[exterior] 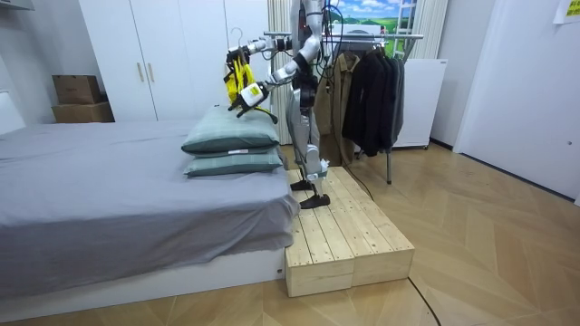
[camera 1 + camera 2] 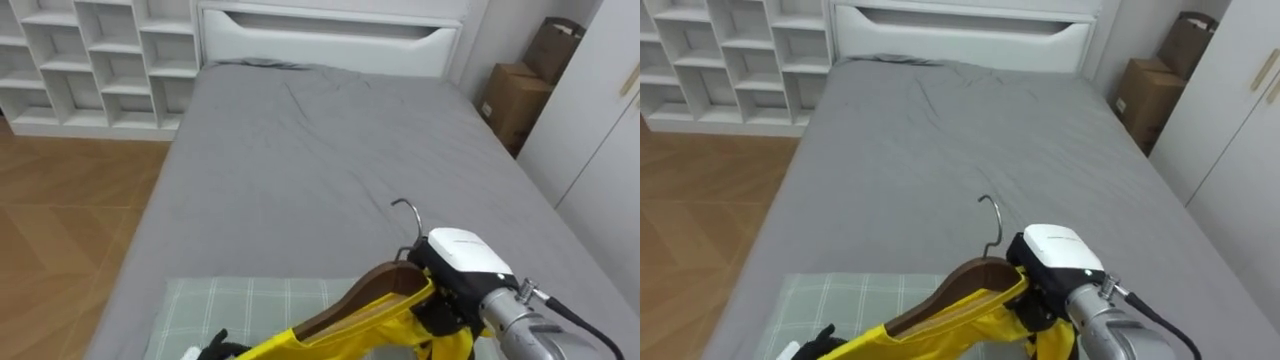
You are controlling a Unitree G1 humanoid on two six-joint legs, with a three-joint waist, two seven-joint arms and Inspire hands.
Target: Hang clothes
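Right hand [image 2: 460, 258] is clenched on the curved wooden hanger [image 2: 368, 291] carrying a smooth yellow garment [image 2: 335, 335], above the bed's [image 2: 300, 150] near edge. Left hand [image 2: 217, 346] grip: cannot tell.

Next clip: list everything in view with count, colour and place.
bed: one, grey, before the robot
shelves: one unit, white, left of the headboard
boxes: two, brown, right of the headboard
pillows: two, grey-green, stacked on the bed's near end
hanger: one, brown, in the right hand
garment: one, yellow, on the hanger
rack: one, metal, behind the robot
clothes: several, dark, on the rack
platform: one, pale wood, under the robot
wardrobe: one, white, beside the bed
right hand: shut on the hanger
left hand: at the garment's lower end
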